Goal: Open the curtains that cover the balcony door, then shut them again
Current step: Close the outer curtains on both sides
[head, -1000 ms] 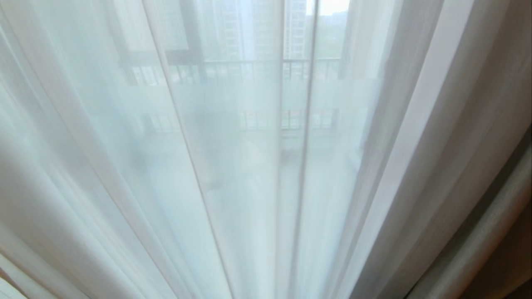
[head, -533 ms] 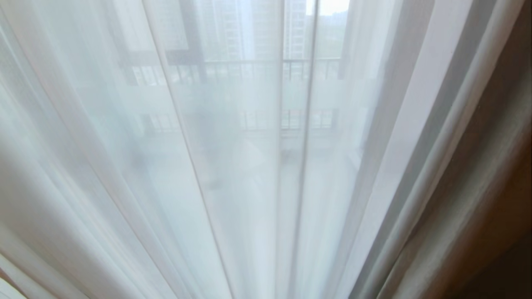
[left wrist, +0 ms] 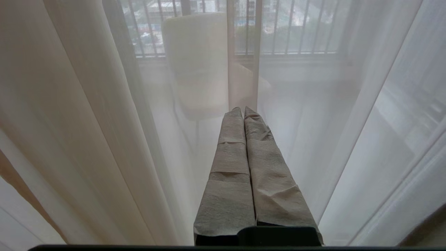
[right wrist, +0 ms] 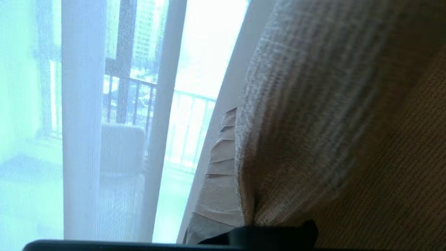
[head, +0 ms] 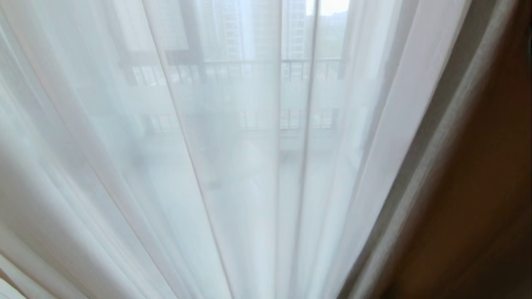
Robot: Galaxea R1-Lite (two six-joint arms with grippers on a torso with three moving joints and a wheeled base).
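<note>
Further leftward now, the thick beige-olive woven curtain (head: pixel 469 166) overlaps the sheer white voile (head: pixel 208 166), pinched in the right gripper (right wrist: pixel 240 181); left gripper (left wrist: pixel 243 112) pressed together, empty.

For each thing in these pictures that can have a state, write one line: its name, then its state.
Sheer white curtain: drawn across the glass, hanging in folds.
Thick beige curtain: edge bunched, pinched in the right gripper.
Right gripper: shut on the thick curtain's edge.
Left gripper: shut, holding nothing, pointing at the sheer.
Balcony door: behind the sheer; open or shut cannot be told.
</note>
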